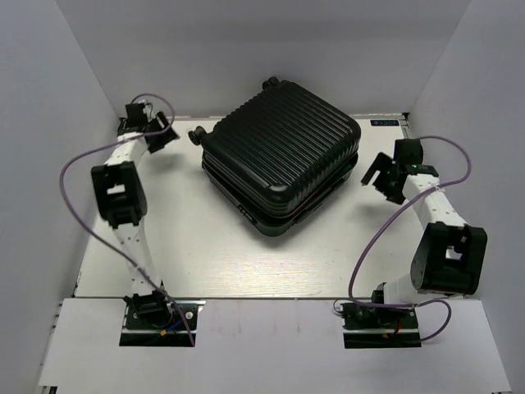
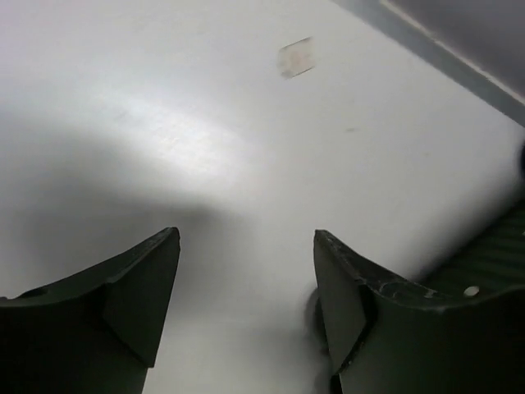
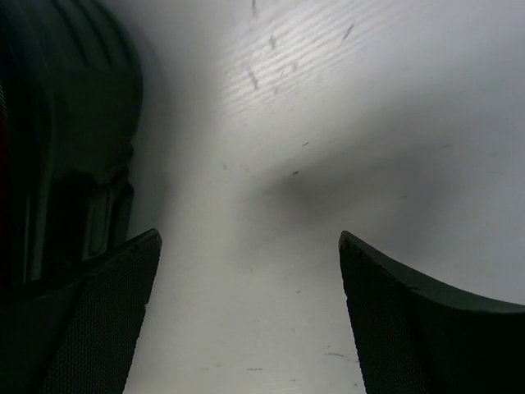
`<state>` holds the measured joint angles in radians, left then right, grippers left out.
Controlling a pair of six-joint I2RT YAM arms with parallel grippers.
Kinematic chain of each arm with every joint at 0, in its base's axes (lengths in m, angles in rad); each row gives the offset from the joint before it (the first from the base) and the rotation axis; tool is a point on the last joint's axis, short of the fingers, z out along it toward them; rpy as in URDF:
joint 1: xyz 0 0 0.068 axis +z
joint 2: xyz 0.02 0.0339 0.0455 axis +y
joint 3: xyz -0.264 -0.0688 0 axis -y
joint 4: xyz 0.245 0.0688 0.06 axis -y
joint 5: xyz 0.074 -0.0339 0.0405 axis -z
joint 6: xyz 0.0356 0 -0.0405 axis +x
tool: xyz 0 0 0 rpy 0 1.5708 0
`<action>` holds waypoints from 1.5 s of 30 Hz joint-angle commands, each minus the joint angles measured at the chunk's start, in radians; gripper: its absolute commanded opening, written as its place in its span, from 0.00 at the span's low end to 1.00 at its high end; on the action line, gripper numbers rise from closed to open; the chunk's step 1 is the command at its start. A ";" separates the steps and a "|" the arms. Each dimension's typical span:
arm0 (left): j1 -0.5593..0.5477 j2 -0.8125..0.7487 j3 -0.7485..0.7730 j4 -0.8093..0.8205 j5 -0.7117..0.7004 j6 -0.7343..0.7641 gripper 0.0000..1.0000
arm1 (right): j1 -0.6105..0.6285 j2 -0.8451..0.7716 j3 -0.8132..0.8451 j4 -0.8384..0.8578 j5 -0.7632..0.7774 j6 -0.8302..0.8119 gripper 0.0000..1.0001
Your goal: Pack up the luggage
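The luggage [image 1: 280, 160] is a large black ribbed hard-shell suitcase lying with its lid down but not fully shut in the middle back of the table, wheels toward the back left. My left gripper [image 1: 162, 134] is open and empty, to the left of the luggage near its wheel; in the left wrist view the gripper [image 2: 246, 271] has only bare table between the fingers, and a ribbed corner of the luggage [image 2: 492, 258] shows at right. My right gripper [image 1: 379, 176] is open and empty just right of the luggage. In the right wrist view the gripper [image 3: 250, 279] is over bare table, with the luggage side [image 3: 66, 139] at left.
White walls close the table [image 1: 205, 254] on the left, back and right. Purple cables loop from both arms. A small piece of clear tape [image 2: 295, 57] lies on the table ahead of the left gripper. The arm bases sit at the near edge.
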<state>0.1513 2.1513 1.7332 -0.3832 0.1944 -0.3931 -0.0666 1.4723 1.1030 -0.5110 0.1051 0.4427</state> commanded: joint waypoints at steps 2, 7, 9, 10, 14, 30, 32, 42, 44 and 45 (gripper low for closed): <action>-0.093 0.270 0.340 0.073 0.169 -0.007 0.76 | 0.027 -0.001 -0.078 0.132 -0.203 0.039 0.90; -0.177 0.416 0.448 0.338 0.285 -0.130 0.80 | 0.095 0.069 -0.060 0.201 -0.295 0.013 0.90; -0.199 0.429 0.447 0.360 0.312 -0.115 0.80 | 0.109 0.121 -0.019 0.204 -0.285 0.019 0.90; -0.232 0.426 0.425 0.363 0.373 -0.110 0.82 | 0.108 0.135 -0.003 0.201 -0.285 0.021 0.90; -0.257 0.314 0.103 0.621 0.558 -0.185 0.75 | 0.108 0.230 0.099 0.190 -0.251 0.028 0.90; -0.450 -0.543 -1.136 0.840 0.648 -0.113 0.32 | 0.168 0.687 0.782 -0.064 -0.593 -0.257 0.88; -0.548 -0.620 -1.193 0.825 0.626 -0.128 0.31 | 0.194 0.746 0.886 -0.089 -0.646 -0.272 0.88; -0.584 -0.978 -1.201 0.332 0.086 0.077 0.32 | 0.136 0.814 1.092 -0.210 -0.245 -0.207 0.90; -0.570 -1.016 -1.177 0.230 0.036 0.091 0.32 | 0.107 0.755 1.068 -0.201 -0.194 -0.190 0.90; -0.553 -1.036 -1.149 0.212 -0.028 0.095 0.34 | 0.088 0.738 1.043 -0.201 -0.144 -0.171 0.90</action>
<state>-0.4316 1.1664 0.5198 0.0334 0.3992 -0.3817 0.0856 2.3264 2.1609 -0.6514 -0.1799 0.2256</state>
